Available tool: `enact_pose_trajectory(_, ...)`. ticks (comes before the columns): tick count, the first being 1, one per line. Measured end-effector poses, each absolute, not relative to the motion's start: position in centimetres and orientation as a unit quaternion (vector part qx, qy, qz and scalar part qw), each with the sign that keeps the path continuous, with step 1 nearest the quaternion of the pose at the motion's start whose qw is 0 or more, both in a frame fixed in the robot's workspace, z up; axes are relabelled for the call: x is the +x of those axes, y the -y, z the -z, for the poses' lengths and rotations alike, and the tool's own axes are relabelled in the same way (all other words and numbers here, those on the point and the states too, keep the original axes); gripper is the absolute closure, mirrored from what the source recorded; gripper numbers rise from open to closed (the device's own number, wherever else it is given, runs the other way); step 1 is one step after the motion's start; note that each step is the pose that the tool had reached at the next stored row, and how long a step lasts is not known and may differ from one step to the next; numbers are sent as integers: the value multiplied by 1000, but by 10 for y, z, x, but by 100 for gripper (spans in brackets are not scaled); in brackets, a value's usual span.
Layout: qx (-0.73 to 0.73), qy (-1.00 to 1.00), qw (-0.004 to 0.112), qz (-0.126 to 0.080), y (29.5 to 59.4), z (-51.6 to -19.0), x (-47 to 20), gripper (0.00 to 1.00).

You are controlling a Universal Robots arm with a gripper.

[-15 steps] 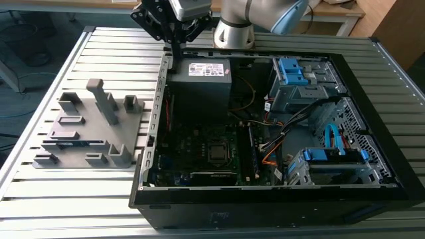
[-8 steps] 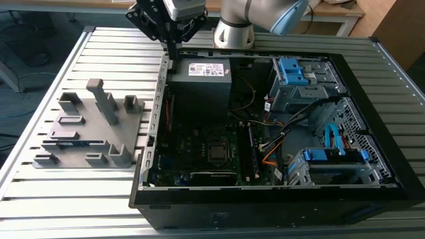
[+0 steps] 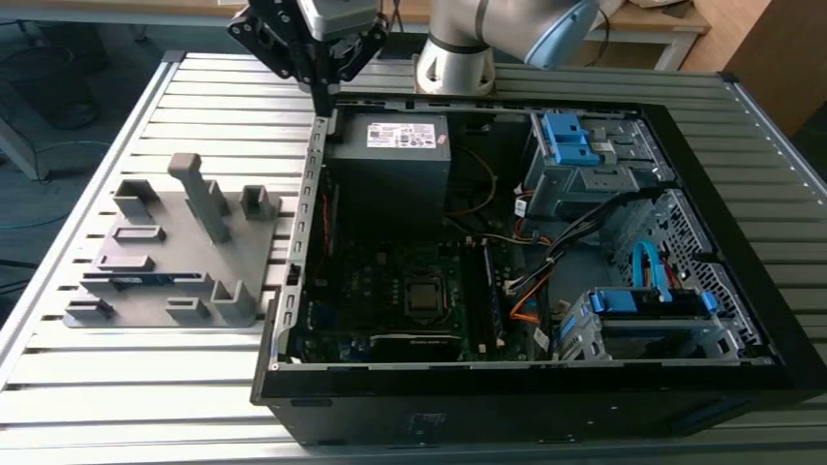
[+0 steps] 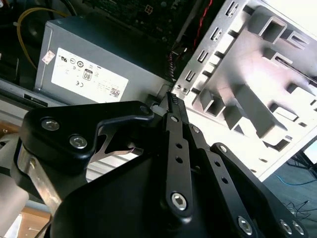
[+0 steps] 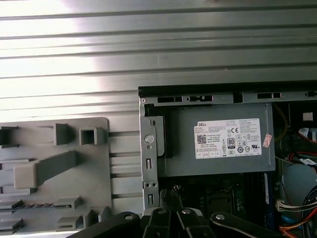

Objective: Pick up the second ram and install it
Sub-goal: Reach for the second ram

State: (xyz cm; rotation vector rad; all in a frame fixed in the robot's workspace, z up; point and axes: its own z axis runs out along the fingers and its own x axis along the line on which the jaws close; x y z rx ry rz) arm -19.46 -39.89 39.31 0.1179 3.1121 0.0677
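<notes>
**Pincer shut and empty at case corner; second ram lies in fixture outside the case**

Finding: The pincer [image 3: 323, 89] hangs above the far corner of the computer case [image 3: 517, 387], over the side wall next to the power supply [image 3: 394, 174]. Both wrist views show its fingertips drawn together with nothing between them.

Step in hand, as judged: this is the approach to the pick, and no grasp has been made. To do it well:
- The jaws must be parted before the descent, since tips pressed together would strike the board's top edge.
- The jaws should be set across the thin faces of the stick at about mid-length, so that it lifts level.
- The lift should go straight up out of its holder, clear of the tall post [image 3: 200, 199] and the neighbouring blocks.
- The chips should bear as little of the grip as possible.

Location of the task's thing: The second ram [image 3: 142, 279] shows as a thin blue-green strip standing on edge in the grey fixture [image 3: 155, 254]. The fixture rests on the slatted surface [image 3: 130, 387], outside the case on the exterior view's left, beside the case's side wall.

Relation: Ram and pincer are well apart. The pincer is at the case's far corner, while the ram sits beside the case's near half and well below the tips. The post stands roughly between them.
</notes>
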Motion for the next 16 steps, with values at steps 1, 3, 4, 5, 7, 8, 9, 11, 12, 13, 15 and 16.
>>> enact_pose_trajectory(1,38,-999,13,-22,399,-393,-196,90)
enact_pose_trajectory(3,38,-999,13,-22,399,-393,-199,90)
enact_pose_trajectory(4,38,-999,13,-22,399,-393,-200,90)
enact_pose_trajectory(5,38,-999,13,-22,399,-393,-201,90)
enact_pose_trajectory(7,38,-999,13,-22,399,-393,-203,90)
enact_pose_trajectory(8,38,-999,13,-22,399,-393,-205,90)
enact_pose_trajectory(9,38,-999,13,-22,399,-393,-206,90)
enact_pose_trajectory(11,38,-999,13,-22,399,-393,-208,90)
enact_pose_trajectory(12,38,-999,13,-22,399,-393,-209,90)
enact_pose_trajectory(13,38,-999,13,-22,399,-393,-211,90)
enact_pose_trajectory(15,38,-999,13,-22,399,-393,-214,90)
enact_pose_trajectory(16,38,-999,13,-22,399,-393,-215,90)
